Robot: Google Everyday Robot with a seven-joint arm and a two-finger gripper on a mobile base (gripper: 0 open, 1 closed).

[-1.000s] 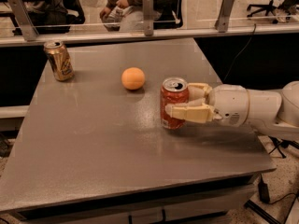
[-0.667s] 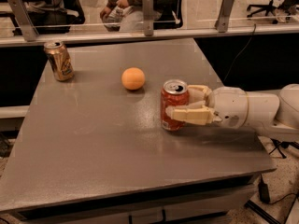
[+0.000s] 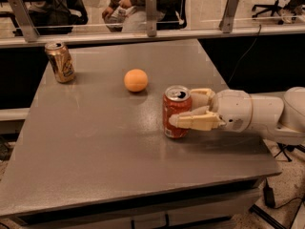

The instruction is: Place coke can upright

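Observation:
The coke can (image 3: 176, 109), red with a silver top, stands upright on the grey table (image 3: 95, 147), right of centre. My gripper (image 3: 183, 108) reaches in from the right on a white arm and is open around the can's body. One finger (image 3: 193, 121) lies across the can's near side and the other finger (image 3: 201, 95) sits behind its far right side. The can's base rests on the tabletop.
An orange (image 3: 136, 80) lies just behind and left of the coke can. A gold can (image 3: 60, 61) stands upright at the far left corner. A glass barrier with metal posts (image 3: 151, 13) runs along the far edge. The table's right edge is under my arm.

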